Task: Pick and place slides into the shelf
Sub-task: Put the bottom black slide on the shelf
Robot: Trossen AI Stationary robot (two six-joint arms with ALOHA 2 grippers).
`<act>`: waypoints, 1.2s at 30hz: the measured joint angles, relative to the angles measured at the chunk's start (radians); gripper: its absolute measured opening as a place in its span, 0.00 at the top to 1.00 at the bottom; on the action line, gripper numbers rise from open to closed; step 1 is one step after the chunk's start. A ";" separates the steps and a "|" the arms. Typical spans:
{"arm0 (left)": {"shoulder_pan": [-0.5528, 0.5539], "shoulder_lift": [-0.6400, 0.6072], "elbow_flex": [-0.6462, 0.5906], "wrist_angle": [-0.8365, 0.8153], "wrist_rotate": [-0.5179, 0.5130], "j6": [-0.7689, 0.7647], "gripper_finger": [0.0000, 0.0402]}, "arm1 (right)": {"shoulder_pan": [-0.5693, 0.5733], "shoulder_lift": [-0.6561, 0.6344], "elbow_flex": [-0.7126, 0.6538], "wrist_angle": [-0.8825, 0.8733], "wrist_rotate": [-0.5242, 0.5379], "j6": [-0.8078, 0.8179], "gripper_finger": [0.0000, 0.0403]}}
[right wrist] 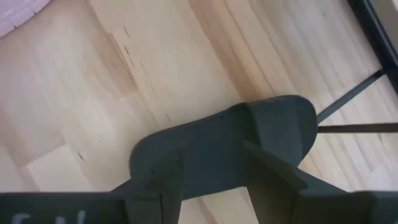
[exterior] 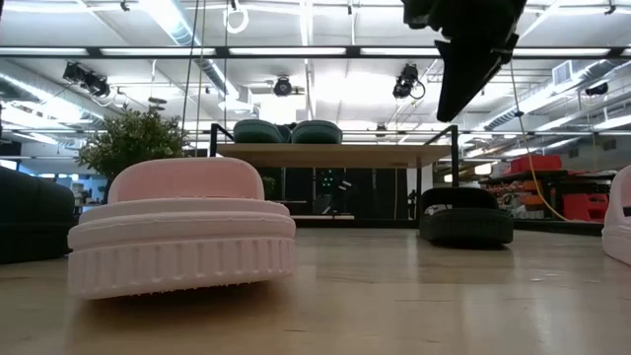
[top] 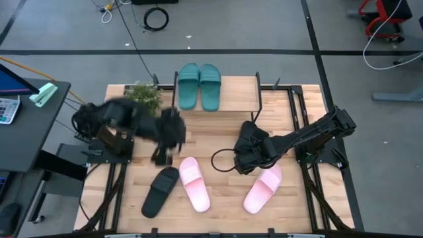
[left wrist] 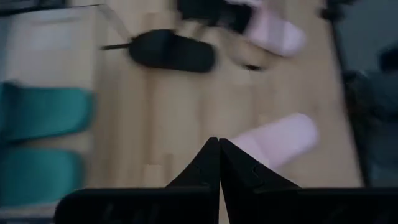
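Two teal slides (top: 199, 86) lie side by side on the shelf (top: 238, 92) top board. On the table lie a black slide (top: 160, 190), a pink slide (top: 195, 183) beside it and another pink slide (top: 263, 188) further right. A second black slide (exterior: 466, 212) rests on its sole in front of the shelf. My right gripper (right wrist: 217, 168) hangs open above that slide (right wrist: 224, 146), clear of it in the low view. My left gripper (left wrist: 219, 162) is shut and empty, in the air left of the middle pink slide (left wrist: 280, 140).
A potted plant (top: 145, 96) stands at the shelf's left end. The shelf's thin black legs (right wrist: 348, 96) stand close to the black slide under my right gripper. A desk with a monitor (top: 13, 82) sits beyond the table's left edge. Bare wood (top: 225, 198) lies between the pink slides.
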 joint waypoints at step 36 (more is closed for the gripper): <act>-0.427 0.450 -0.002 -0.002 -0.408 -0.505 0.96 | 0.037 0.007 0.000 0.001 0.040 -0.082 0.61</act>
